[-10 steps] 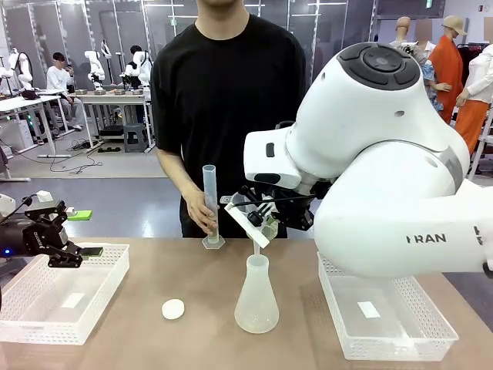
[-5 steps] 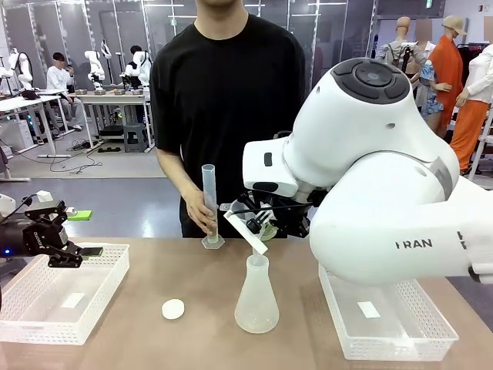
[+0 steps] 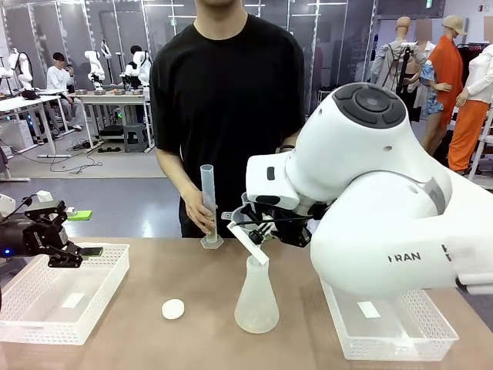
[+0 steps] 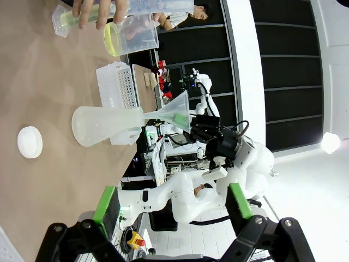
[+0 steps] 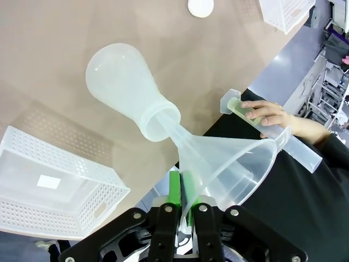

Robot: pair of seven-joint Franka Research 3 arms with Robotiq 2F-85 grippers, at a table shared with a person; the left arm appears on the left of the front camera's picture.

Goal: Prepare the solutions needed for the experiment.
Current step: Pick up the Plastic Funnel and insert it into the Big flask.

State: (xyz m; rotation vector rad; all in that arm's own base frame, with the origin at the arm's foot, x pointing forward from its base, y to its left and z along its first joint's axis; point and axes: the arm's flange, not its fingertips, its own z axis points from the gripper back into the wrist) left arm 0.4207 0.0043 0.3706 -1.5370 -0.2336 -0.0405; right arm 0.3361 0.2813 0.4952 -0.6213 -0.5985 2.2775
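Two pads of the right gripper (image 5: pixel 181 188) pinch the funnel (image 5: pixel 229 158) rim; it has tipped lower into the flask (image 5: pixel 122 82) mid-tabletop; pouring the solution (image 5: pixel 241 107) looks next; left gripper (image 4: pixel 172 204) gapes wide.

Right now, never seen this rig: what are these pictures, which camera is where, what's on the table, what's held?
Two white robot arms share a table with a person. One picture looks across from between the arms; the others look along each wrist's fingers. The right hand is shut on a funnel, stem in the flask neck. The left hand hangs open near the left tray. The person holds a cylinder with a little yellow liquid. A white cap and a right tray also lie there.
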